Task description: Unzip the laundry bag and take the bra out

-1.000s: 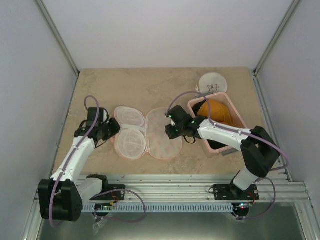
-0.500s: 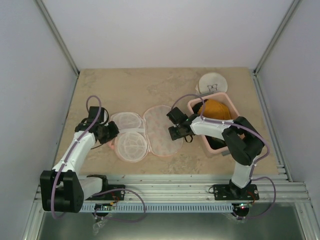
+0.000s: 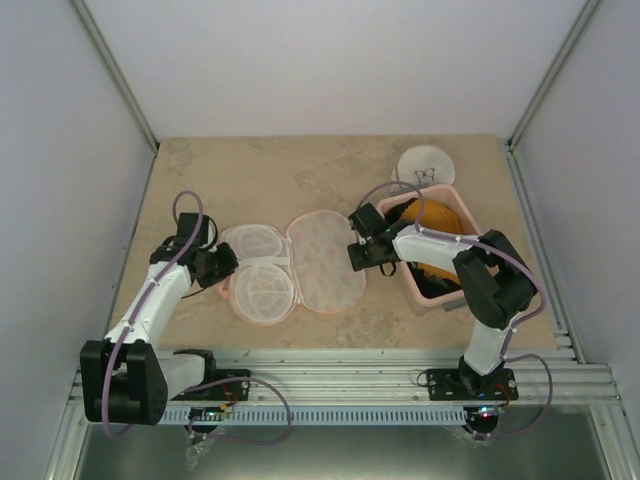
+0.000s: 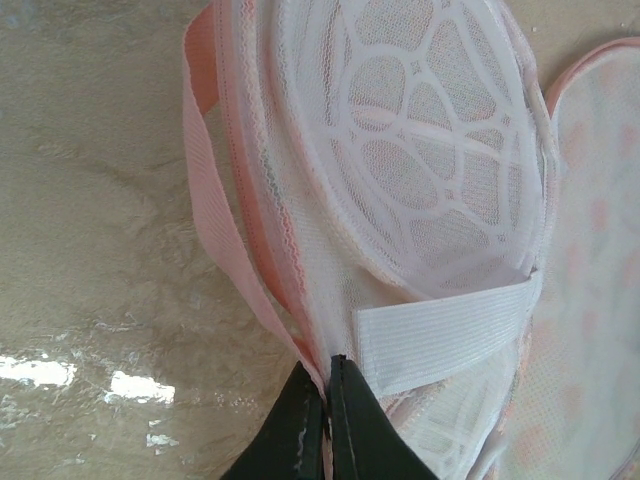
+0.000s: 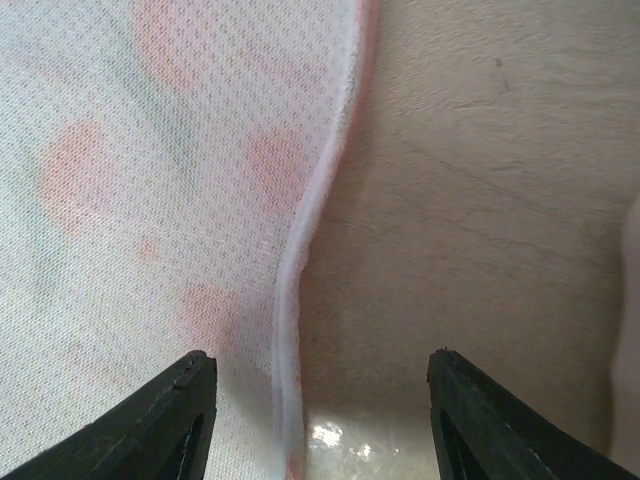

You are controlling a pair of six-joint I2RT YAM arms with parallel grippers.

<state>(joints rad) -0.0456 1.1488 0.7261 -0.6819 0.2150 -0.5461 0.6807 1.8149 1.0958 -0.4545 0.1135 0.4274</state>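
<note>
Judging by how things lie, both unzipping and removal look done. The bag (image 3: pixel 300 265) lies spread open on the desk (image 3: pixel 300 170). The bra (image 3: pixel 440 215) sits in a pink bin (image 3: pixel 470 212) just right of the bag, partly hidden under the right arm (image 3: pixel 440 245).

What seems left is letting go and clearing off. The left jaws are pressed together, pinching the bag's pink rim (image 4: pixel 215 230) at its left edge, beside a white strap (image 4: pixel 450 330). The right jaws are spread and hold nothing. They hover over the bag's right rim (image 5: pixel 290 260), one finger above fabric and the other above bare desk. The next move probably calls for the left jaws to part before that arm lifts, or the light fabric may drag along with it.

The bag's left half (image 3: pixel 258 270) shows white mesh stretched over two rounded, ribbed domes. Its right half (image 3: pixel 325 260) lies flat, cream-pink with faint orange-red spots and a pale pink edge. It looks soft and easily shifted. The bra shows only as an orange-yellow rounded shape, and its cups cannot be told apart.
</note>
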